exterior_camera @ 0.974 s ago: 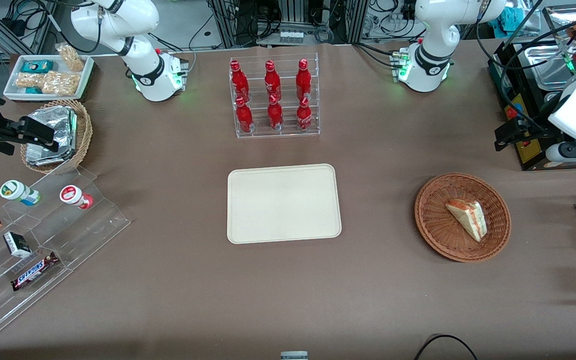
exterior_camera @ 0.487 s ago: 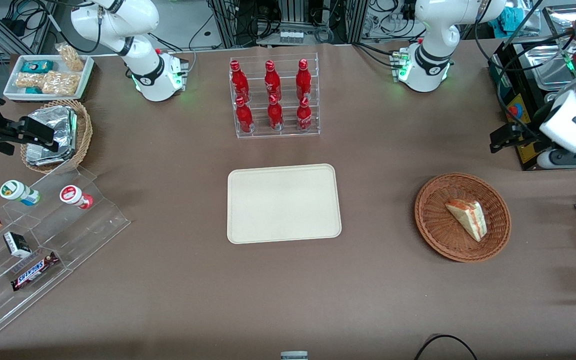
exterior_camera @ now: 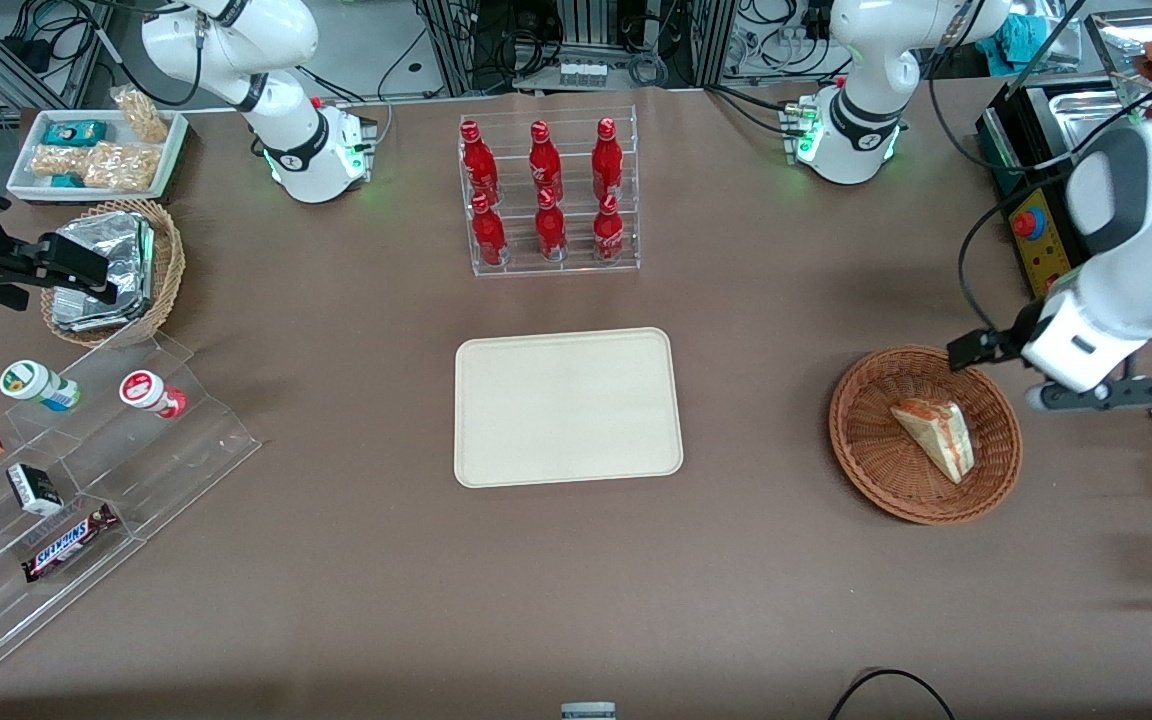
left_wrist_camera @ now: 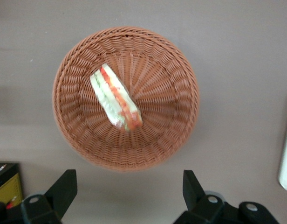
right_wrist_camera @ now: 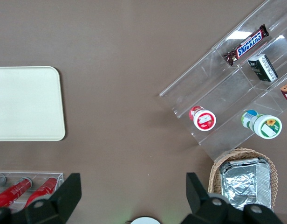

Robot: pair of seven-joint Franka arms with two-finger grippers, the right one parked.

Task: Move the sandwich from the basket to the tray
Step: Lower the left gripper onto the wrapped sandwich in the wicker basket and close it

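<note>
Swinging in from the tabletop's working-arm end, the hand (left_wrist_camera: pixel 127 193) now hovers spread wide, empty, above the basket (exterior_camera: pixel 871 460) rim; sandwich (exterior_camera: pixel 934 438) untouched, tray (exterior_camera: pixel 568 408) bare.

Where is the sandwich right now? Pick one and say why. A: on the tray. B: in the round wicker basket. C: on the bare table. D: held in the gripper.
B: the sandwich lies in the basket, while the open gripper hangs above the basket's edge and the tray holds nothing.
</note>
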